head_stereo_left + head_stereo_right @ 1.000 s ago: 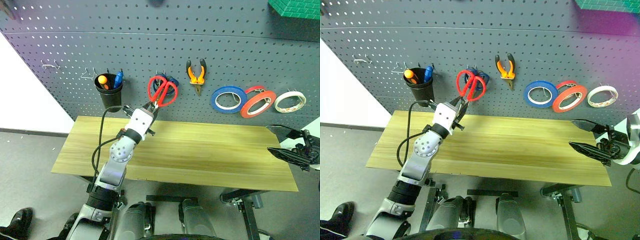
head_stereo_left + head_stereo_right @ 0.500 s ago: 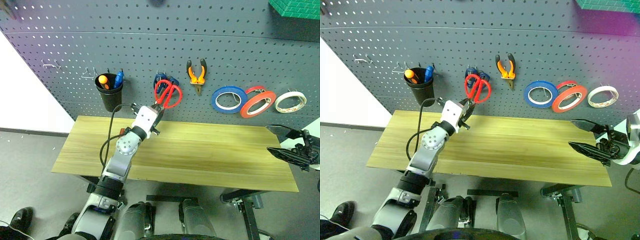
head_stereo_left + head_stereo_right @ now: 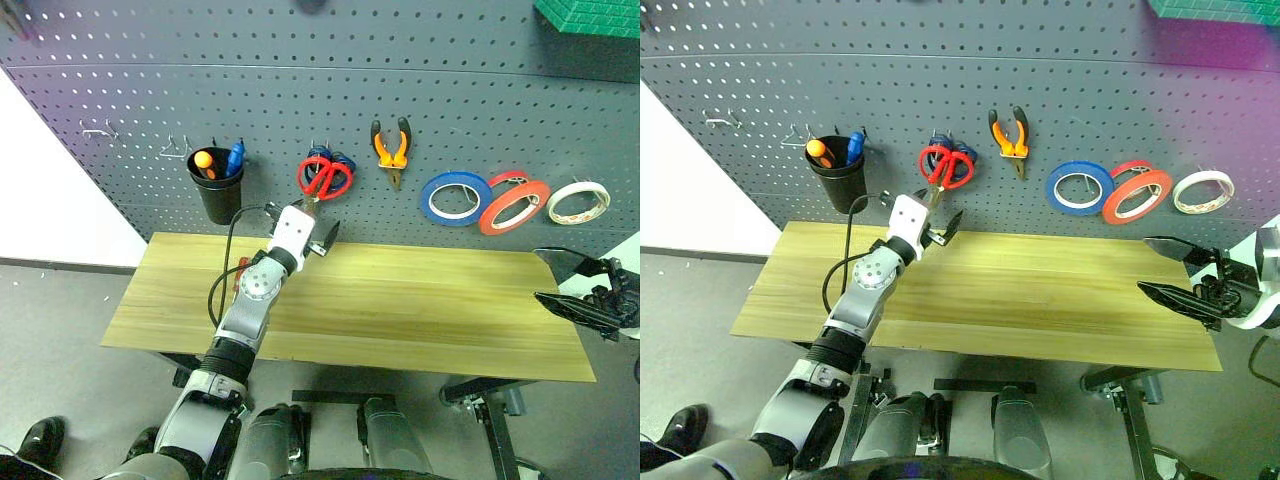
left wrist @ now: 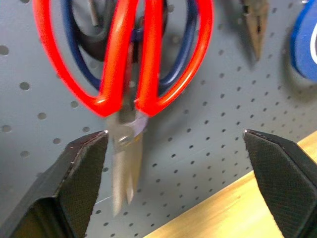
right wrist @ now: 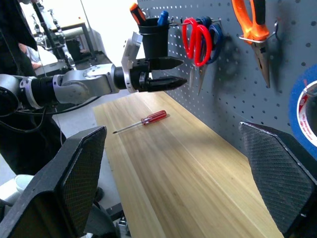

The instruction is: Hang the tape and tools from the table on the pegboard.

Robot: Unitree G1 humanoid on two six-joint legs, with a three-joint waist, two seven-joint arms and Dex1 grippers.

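Observation:
The red-handled scissors (image 3: 325, 177) hang on a pegboard (image 3: 300, 90) hook, over blue-handled scissors. My left gripper (image 3: 321, 222) stands open just below them. In the left wrist view the scissors' (image 4: 124, 59) blades hang beside one finger (image 4: 74, 183), apart from the other. The orange-and-black pliers (image 3: 392, 148) and the red-orange tape (image 3: 513, 207) hang further right. The screwdriver (image 5: 143, 121) lies on the table (image 3: 420, 300) near my left arm. My right gripper (image 3: 537, 276) is open and empty over the table's right end.
A black cup (image 3: 216, 185) with pens hangs left of the scissors. A blue roll (image 3: 455, 197), a smaller red roll (image 3: 510, 180) and a white roll (image 3: 578, 202) hang around the tape. A green box (image 3: 590, 15) sits at the top right.
My left gripper carried the red scissors right onto the hook, then opened and let go. The scissors now hang on their own. The right arm has not moved.

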